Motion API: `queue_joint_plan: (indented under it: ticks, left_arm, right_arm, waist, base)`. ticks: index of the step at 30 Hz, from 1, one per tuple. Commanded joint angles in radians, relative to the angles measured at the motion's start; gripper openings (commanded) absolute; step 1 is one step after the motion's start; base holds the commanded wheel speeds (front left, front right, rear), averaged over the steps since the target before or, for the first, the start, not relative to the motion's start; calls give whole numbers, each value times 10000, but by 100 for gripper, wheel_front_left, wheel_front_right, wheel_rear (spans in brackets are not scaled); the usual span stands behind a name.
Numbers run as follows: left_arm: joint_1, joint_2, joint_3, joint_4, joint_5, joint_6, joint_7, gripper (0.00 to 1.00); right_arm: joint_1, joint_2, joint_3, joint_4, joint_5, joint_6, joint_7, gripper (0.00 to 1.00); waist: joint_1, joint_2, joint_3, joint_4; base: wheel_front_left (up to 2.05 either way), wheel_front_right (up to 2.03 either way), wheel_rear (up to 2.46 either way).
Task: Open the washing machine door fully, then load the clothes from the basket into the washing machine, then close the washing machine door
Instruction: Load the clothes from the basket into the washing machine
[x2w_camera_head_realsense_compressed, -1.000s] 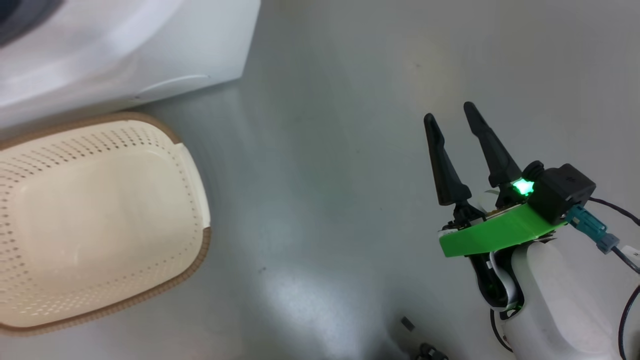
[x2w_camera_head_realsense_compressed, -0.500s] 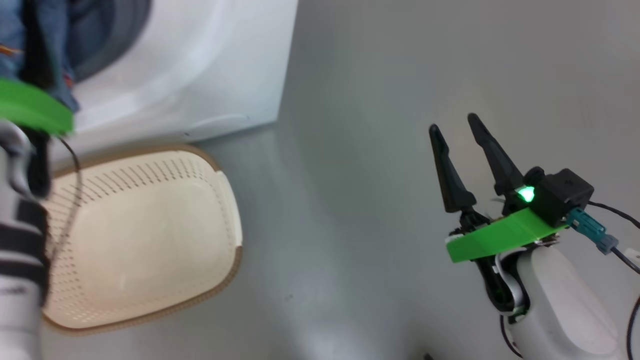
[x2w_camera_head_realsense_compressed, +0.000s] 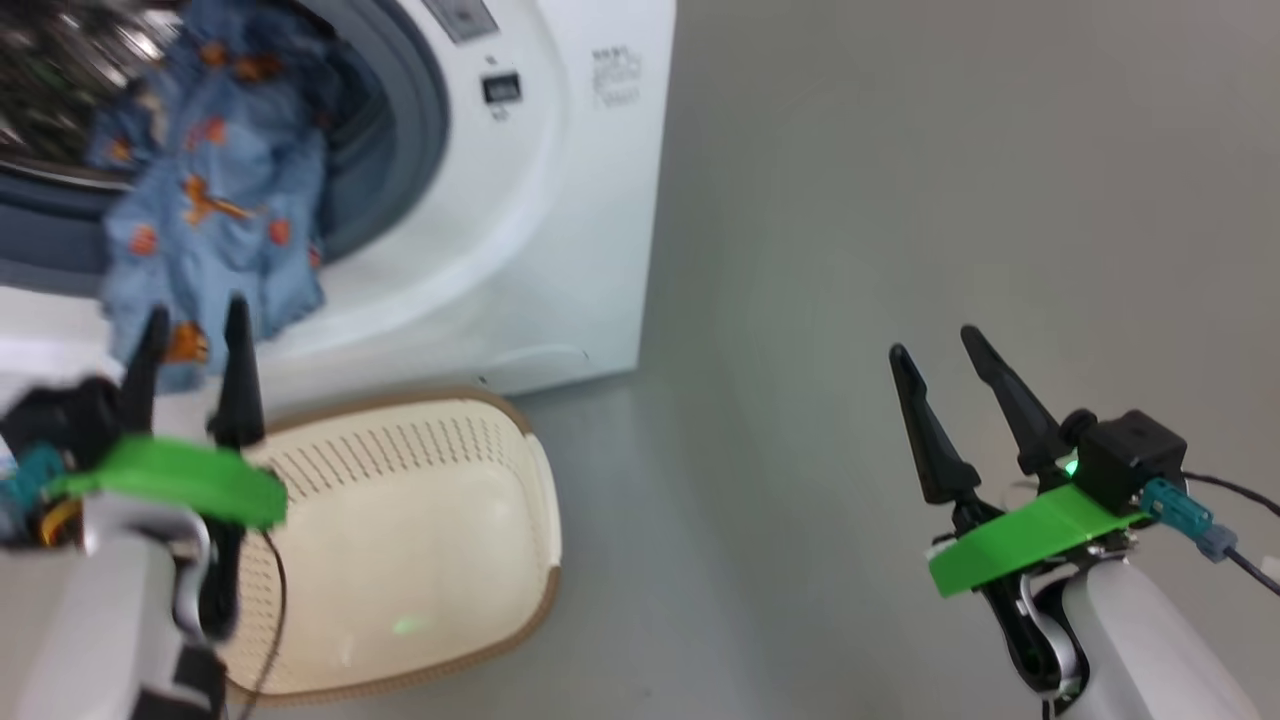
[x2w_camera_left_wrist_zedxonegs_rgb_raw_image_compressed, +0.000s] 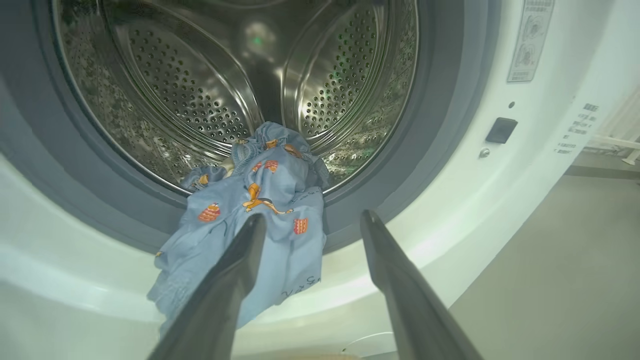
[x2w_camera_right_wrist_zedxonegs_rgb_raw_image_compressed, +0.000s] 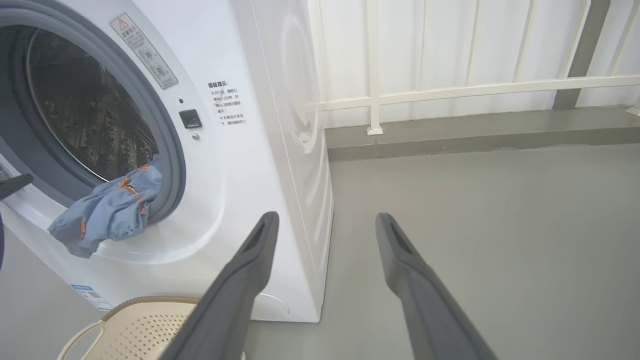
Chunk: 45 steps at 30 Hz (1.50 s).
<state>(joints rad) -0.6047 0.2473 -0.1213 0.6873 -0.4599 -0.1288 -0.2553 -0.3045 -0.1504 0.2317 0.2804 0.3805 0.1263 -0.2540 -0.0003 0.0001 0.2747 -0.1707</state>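
Note:
The white washing machine (x2w_camera_head_realsense_compressed: 560, 200) stands at the upper left with its drum (x2w_camera_left_wrist_zedxonegs_rgb_raw_image_compressed: 200, 100) exposed. Light blue clothes (x2w_camera_head_realsense_compressed: 215, 220) with orange prints hang out of the drum over the grey seal and down the front (x2w_camera_left_wrist_zedxonegs_rgb_raw_image_compressed: 255, 200) (x2w_camera_right_wrist_zedxonegs_rgb_raw_image_compressed: 110, 210). My left gripper (x2w_camera_head_realsense_compressed: 197, 308) is open just in front of the hanging cloth's lower edge, its fingers apart with nothing between them (x2w_camera_left_wrist_zedxonegs_rgb_raw_image_compressed: 313, 216). Below it on the floor is the cream basket (x2w_camera_head_realsense_compressed: 400, 540), holding nothing. My right gripper (x2w_camera_head_realsense_compressed: 933, 343) is open over bare floor to the right (x2w_camera_right_wrist_zedxonegs_rgb_raw_image_compressed: 326, 216). The washing machine door is out of view.
Grey floor (x2w_camera_head_realsense_compressed: 900, 200) stretches to the right of the machine. A white railing (x2w_camera_right_wrist_zedxonegs_rgb_raw_image_compressed: 450, 90) and a low kerb run along the far side behind it. The basket's rim (x2w_camera_right_wrist_zedxonegs_rgb_raw_image_compressed: 145, 325) touches the machine's foot.
The head camera has swung up and left, bringing the drum opening and the hanging clothes into view. My left arm has come into the picture. The right gripper stays open.

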Motion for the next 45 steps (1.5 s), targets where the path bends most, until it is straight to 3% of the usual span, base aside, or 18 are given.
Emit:
queue_joint_plan:
  ticks: [1, 17, 45]
  left_arm:
    - [258, 281, 380, -394, 92, -18, -64, 100]
    - [3582, -489, 1086, -2643, 547, 86, -64, 100]
    - [4139, -797, 1207, -3555, 578, 282, -64, 100]
  right_arm:
    - [173, -126, 221, -171, 160, 44, -78, 100]
    - [908, -465, 158, -63, 422, 44, -78, 100]
    - [735, -502, 298, -92, 418, 44, -78, 100]
  waist:
    - [3, -1, -1004, 559]
    - [3, -1, -2119, 1150]
    - [3, -1, -1922, 1095]
  base:
    - [0, 0, 0]
    - [0, 0, 0]
    - [0, 0, 0]
